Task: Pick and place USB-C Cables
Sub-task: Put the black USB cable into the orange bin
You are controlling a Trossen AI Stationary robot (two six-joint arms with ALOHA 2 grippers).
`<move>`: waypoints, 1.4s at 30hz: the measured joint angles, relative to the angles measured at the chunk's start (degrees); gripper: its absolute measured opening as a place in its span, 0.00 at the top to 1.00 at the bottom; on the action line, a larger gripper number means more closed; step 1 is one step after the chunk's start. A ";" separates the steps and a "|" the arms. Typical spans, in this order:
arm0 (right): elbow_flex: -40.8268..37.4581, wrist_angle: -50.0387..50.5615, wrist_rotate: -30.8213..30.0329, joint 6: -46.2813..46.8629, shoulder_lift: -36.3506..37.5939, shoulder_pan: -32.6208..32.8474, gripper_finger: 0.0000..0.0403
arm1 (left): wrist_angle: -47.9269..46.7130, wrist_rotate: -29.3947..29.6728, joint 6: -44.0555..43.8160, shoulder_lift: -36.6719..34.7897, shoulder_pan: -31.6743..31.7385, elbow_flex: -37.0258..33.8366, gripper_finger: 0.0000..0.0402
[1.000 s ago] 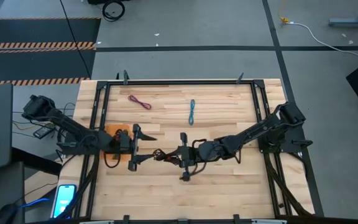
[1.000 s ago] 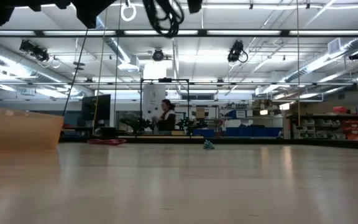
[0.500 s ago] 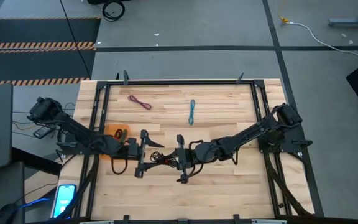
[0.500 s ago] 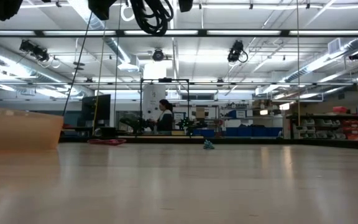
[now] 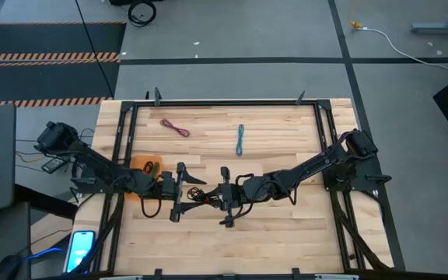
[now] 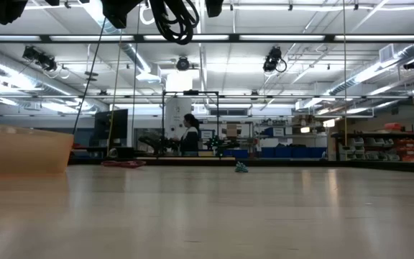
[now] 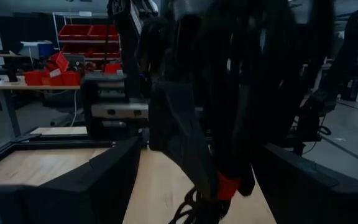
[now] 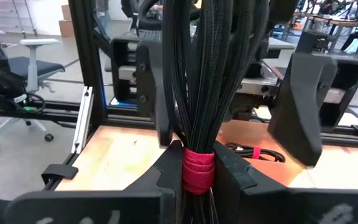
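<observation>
A black USB-C cable coil (image 5: 198, 194) with a red tie hangs in the air between my two grippers; its loop shows at the top of the low view (image 6: 172, 18). My right gripper (image 5: 218, 196) is shut on it. My left gripper (image 5: 178, 192) is open, its fingers on either side of the coil (image 7: 229, 93) without touching it. The maroon cable (image 5: 175, 127) and the teal-blue cable (image 5: 240, 140) lie flat on the far part of the table. A green cable (image 5: 153, 164) lies in the orange bin (image 5: 138, 162). My right gripper pinches the black coil between its two fingers at the red tie (image 8: 198, 171). The fingers come level from the table's right side. The coil is lifted clear of the table, and its strands (image 8: 210, 74) reach out past the fingertips toward the left gripper.
The orange bin sits left of centre, just behind the left gripper; another black cable with a red tie (image 8: 253, 151) lies in it. A black metal frame (image 5: 224, 102) borders the table. People and shelves show far behind the table in the low view.
My left gripper has moved toward the table's right, up to the held coil, and now stands around it. My right gripper has shifted slightly left with the coil, which stays lifted. In the last half second both have kept nearly still.
</observation>
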State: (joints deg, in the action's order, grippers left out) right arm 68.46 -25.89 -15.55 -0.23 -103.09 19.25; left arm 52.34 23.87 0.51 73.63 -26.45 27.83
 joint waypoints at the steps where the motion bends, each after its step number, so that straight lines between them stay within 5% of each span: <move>1: 0.01 0.02 0.00 -0.02 0.00 -0.08 0.85 | 0.02 -0.16 0.04 0.00 0.04 0.00 0.23; 13: 0.03 0.12 0.14 -0.28 0.02 -0.26 0.85 | -1.55 -7.86 0.29 0.00 -1.42 -0.04 0.23; 19: 0.03 0.15 0.04 0.02 0.02 -0.33 0.85 | -0.87 -2.96 -0.27 -0.02 -0.25 -0.04 0.23; 34: 0.01 0.20 0.24 0.08 0.02 -0.16 0.85 | 0.20 -2.64 -2.90 -0.07 1.22 -0.04 0.23; 42: 0.01 0.21 0.02 0.20 0.05 -0.21 0.85 | 0.87 -1.17 -2.91 -0.07 1.18 -0.04 0.41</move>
State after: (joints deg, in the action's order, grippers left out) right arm 68.47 -25.68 -15.53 -0.03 -103.03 19.05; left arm 53.21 22.70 -2.39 73.56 -25.28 27.79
